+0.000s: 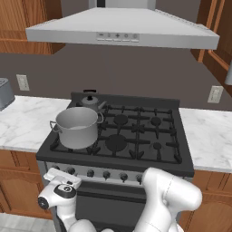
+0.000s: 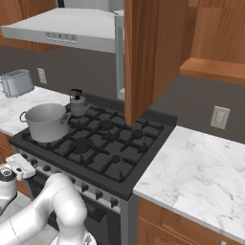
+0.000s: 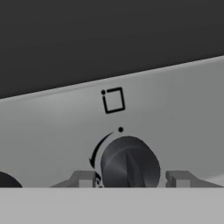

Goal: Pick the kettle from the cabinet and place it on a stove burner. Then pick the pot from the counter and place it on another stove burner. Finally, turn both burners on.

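A: Is the cooking stuff on your stove (image 1: 136, 136)?
B: Yes. Big pot (image 1: 78, 127) sits front-left, little kettle (image 1: 92, 102) behind it.
A: What's left?
B: Both burners. Your fingers (image 3: 130, 178) are open around a knob (image 3: 129, 163), not squeezing it.

base views flank stove (image 1: 136, 131); hand view close on knob (image 3: 129, 164)
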Controlling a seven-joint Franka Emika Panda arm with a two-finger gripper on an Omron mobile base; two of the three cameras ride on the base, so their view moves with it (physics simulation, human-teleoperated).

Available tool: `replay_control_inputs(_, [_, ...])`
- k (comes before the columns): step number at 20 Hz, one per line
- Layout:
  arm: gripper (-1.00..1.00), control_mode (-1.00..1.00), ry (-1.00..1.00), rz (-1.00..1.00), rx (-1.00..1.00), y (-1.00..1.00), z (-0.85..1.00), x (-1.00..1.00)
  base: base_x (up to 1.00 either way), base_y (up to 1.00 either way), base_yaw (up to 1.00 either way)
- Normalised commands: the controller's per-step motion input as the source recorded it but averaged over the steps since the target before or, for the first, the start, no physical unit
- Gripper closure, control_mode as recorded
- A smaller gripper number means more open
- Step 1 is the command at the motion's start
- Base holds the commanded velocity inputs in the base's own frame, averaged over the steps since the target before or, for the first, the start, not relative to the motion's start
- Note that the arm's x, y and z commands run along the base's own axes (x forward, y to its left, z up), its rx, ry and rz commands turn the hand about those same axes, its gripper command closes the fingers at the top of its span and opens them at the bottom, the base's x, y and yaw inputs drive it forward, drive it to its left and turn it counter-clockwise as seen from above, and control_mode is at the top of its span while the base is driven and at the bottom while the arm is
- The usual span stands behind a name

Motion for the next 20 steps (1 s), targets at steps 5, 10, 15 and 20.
replay_control_inputs(5, [1.0, -1.0, 0.03, 0.0, -0.26, 0.0, 0.11, -0.01, 0.0, 0.0, 0.0])
replay_control_inputs(10, [1.0, -1.0, 0.05, 0.0, -0.24, 0.0, 0.1, -0.01, 0.0, 0.0, 0.0])
replay_control_inputs(15, [1.0, -1.0, 0.01, -0.01, -0.26, 0.0, 0.04, 0.0, 0.0, 0.0, 0.0])
replay_control_inputs(20, [1.0, -1.0, 0.01, 0.0, -0.04, 0.0, 0.0, 0.0, 0.0, 0.0, 0.0])
